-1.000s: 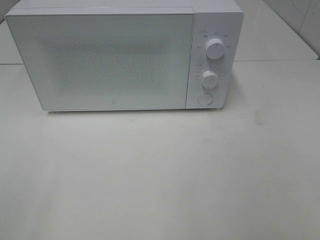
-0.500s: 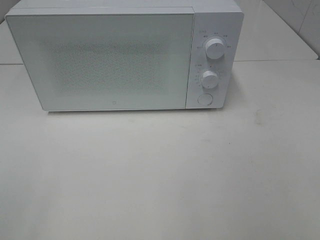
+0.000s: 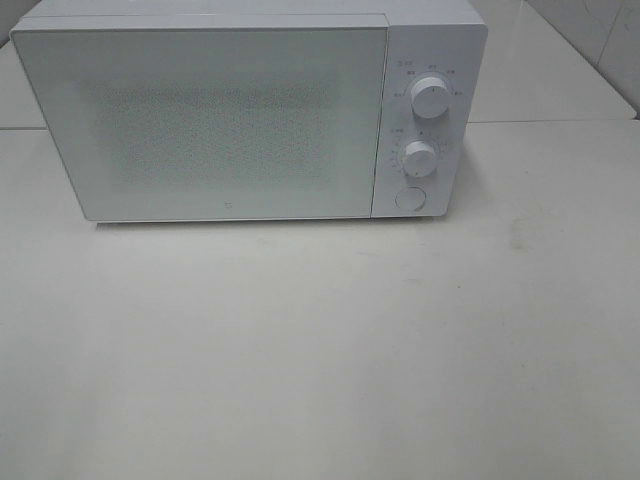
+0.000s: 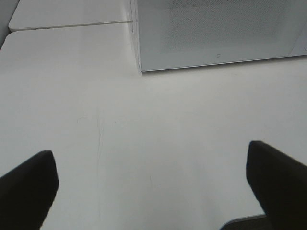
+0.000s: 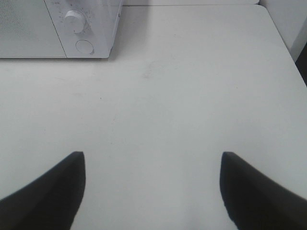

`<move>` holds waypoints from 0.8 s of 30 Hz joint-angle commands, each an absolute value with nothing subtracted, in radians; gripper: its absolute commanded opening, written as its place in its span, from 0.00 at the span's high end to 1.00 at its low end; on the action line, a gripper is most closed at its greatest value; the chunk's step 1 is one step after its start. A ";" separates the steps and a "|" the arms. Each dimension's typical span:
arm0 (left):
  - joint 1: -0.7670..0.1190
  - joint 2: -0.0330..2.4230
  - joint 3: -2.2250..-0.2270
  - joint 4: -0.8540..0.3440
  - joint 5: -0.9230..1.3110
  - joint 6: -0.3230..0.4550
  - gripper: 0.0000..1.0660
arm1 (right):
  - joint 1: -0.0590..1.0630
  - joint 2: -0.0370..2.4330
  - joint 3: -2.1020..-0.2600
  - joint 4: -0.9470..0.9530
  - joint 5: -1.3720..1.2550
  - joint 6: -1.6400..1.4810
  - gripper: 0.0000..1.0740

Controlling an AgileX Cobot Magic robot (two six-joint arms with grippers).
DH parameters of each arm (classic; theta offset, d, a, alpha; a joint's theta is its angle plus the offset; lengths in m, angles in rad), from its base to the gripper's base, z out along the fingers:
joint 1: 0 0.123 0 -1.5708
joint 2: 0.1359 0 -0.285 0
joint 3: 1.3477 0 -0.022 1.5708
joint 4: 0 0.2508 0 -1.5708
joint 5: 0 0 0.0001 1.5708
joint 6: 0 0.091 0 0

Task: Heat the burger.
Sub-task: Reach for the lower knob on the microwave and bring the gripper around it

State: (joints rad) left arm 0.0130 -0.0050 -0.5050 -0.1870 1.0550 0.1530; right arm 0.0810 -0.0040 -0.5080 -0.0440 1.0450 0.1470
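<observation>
The left gripper point(image 4: 151, 153) hangs with its two black fingers spread wide and nothing between them. It is over the bare white tabletop point(image 4: 120, 110), short of the front corner of the boxy white microwave oven point(image 4: 216, 33). The right gripper point(image 5: 152, 155) is also wide apart and empty, low over the tabletop and well back from the oven's control side.

The burger shows in none of the views. It may sit behind the oven's speckled, frosted door point(image 3: 210, 120), which is shut, but the pane is too cloudy to tell.

With the door closed and both arms drawn back, I judge the task to be at the controls stage or at its close, not at loading. If heating is not yet set, the next move falls to the right gripper. It would reach forward, narrow its fingers on the lower white round dial point(image 3: 420, 156) and twist it.

Just above that sits the upper white round dial point(image 3: 429, 97), and just below it the round push button point(image 3: 409, 198). They are close enough together that a careless approach could brush the wrong one. Nothing in view lies between the grippers and the oven.
</observation>
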 commanded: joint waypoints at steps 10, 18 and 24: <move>0.016 -0.030 -0.502 -0.191 1.042 0.149 0.06 | 0.076 0.034 -0.532 -0.041 0.890 0.142 0.30; 0.016 -0.030 -0.502 -0.191 1.042 0.149 0.06 | 0.076 0.206 -0.510 -0.041 0.679 0.142 0.30; 0.016 -0.030 -0.502 -0.191 1.042 0.149 0.06 | 0.076 0.353 -0.502 -0.041 0.528 0.142 0.30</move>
